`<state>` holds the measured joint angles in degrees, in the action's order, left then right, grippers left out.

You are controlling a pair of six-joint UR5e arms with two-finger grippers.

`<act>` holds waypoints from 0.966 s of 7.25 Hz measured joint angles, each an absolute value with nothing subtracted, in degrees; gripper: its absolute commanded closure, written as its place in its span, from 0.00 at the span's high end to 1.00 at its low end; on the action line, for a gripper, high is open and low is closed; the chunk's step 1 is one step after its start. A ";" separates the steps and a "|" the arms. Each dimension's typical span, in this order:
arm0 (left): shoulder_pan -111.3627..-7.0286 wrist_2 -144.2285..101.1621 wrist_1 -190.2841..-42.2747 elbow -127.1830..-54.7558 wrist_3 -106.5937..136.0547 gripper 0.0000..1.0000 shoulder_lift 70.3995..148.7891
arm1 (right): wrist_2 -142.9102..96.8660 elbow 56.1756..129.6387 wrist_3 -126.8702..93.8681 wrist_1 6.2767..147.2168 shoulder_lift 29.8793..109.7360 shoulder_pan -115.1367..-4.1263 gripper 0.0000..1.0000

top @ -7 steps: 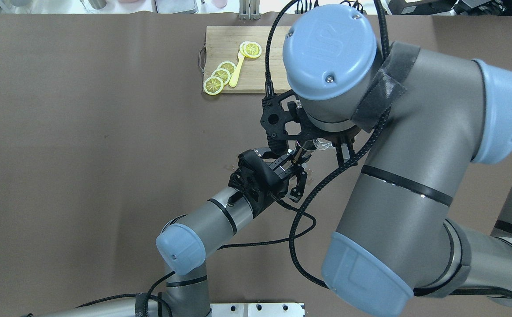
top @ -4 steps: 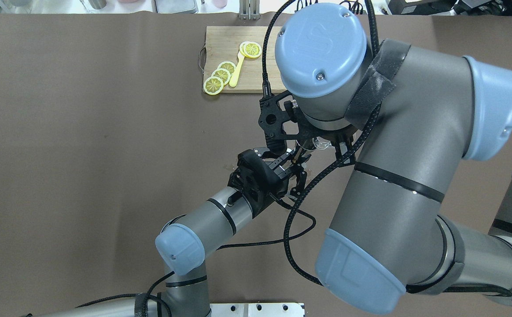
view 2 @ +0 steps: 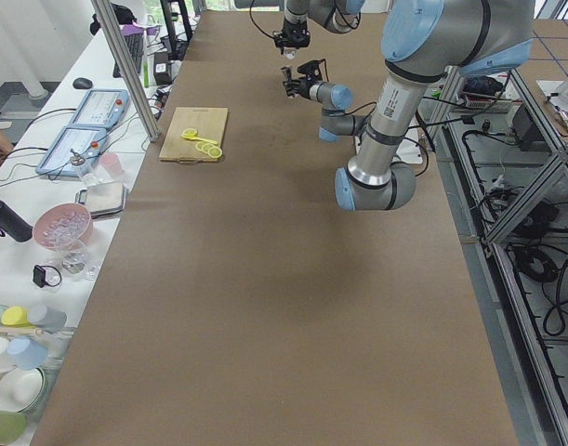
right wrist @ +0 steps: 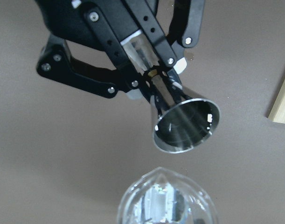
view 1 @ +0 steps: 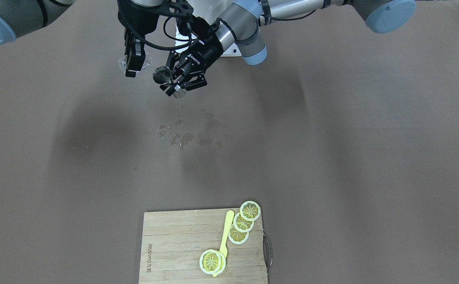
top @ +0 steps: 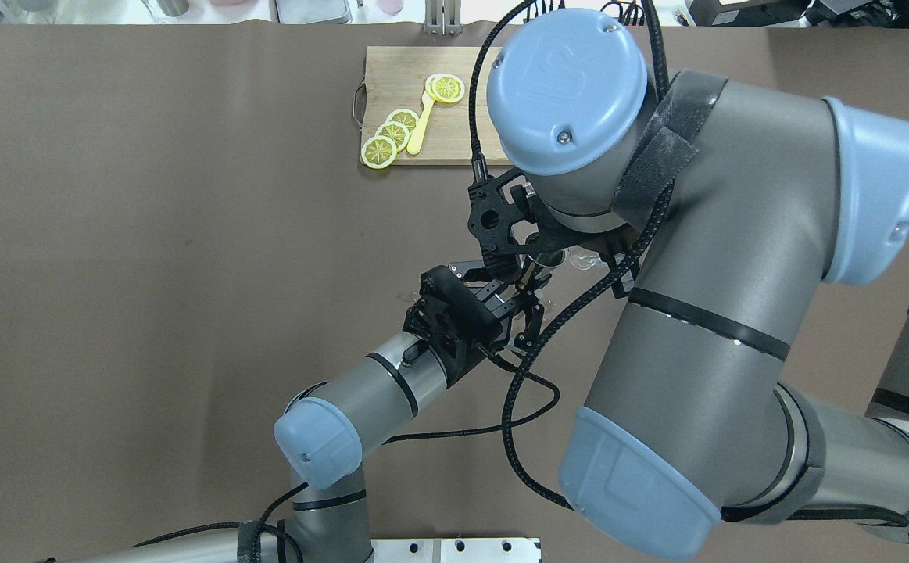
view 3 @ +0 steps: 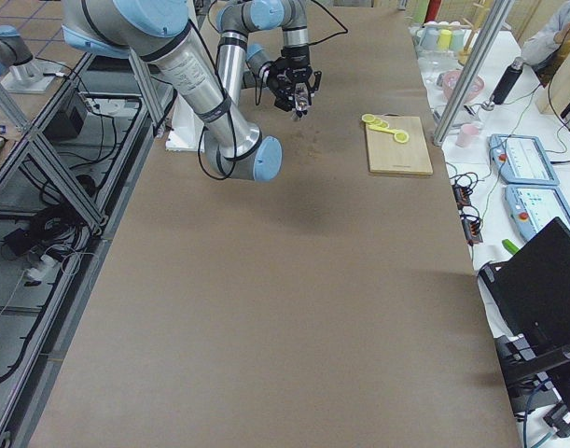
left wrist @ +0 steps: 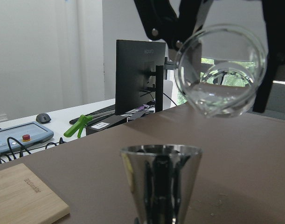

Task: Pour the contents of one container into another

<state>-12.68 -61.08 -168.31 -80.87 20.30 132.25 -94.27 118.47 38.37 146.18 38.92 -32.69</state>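
Observation:
My left gripper [view 1: 176, 82] is shut on the waist of a steel jigger [view 1: 160, 74], holding it above the table. In the right wrist view the jigger's open cone [right wrist: 186, 126] points up toward the camera. My right gripper [view 1: 133, 65] is shut on a clear glass cup [view 1: 146, 64] just beside and above the jigger. In the left wrist view the glass [left wrist: 221, 70] is tipped with its mouth toward the jigger [left wrist: 161, 182], and a little water lies in it. In the overhead view the right wrist hides most of the glass [top: 579, 258].
Spilled water drops [view 1: 190, 134] wet the brown table below the grippers. A wooden cutting board [view 1: 174, 244] with lemon slices [view 1: 249, 211] and a yellow spoon [view 1: 225, 232] lies at the table's far side from the robot. Both arms crowd together near the table's middle [top: 520, 301].
The right arm's wrist has shifted slightly left and turned, but the glass has hardly moved. The left arm and the jigger have stayed still.

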 measured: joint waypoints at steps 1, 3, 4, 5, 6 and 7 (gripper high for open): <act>-12.69 -61.10 -168.31 -80.98 20.30 0.00 132.22 | -94.24 118.31 38.45 146.33 38.83 -32.69 0.00; -12.67 -61.16 -168.31 -81.20 20.30 0.00 132.14 | -94.22 117.86 38.49 146.44 38.61 -32.69 0.00; -12.67 -61.17 -168.31 -81.28 20.30 0.00 132.12 | -94.22 116.69 38.52 146.65 37.71 -32.69 0.00; -12.70 -61.15 -168.31 -81.33 20.30 0.00 132.11 | -94.22 114.74 38.74 147.03 36.05 -32.69 0.00; -12.72 -61.12 -168.31 -81.36 20.30 0.00 132.10 | -94.22 113.47 39.14 147.30 34.85 -32.72 0.00; -12.69 -61.10 -168.31 -81.38 20.30 0.00 132.10 | -94.22 112.99 39.44 147.42 34.33 -32.75 0.00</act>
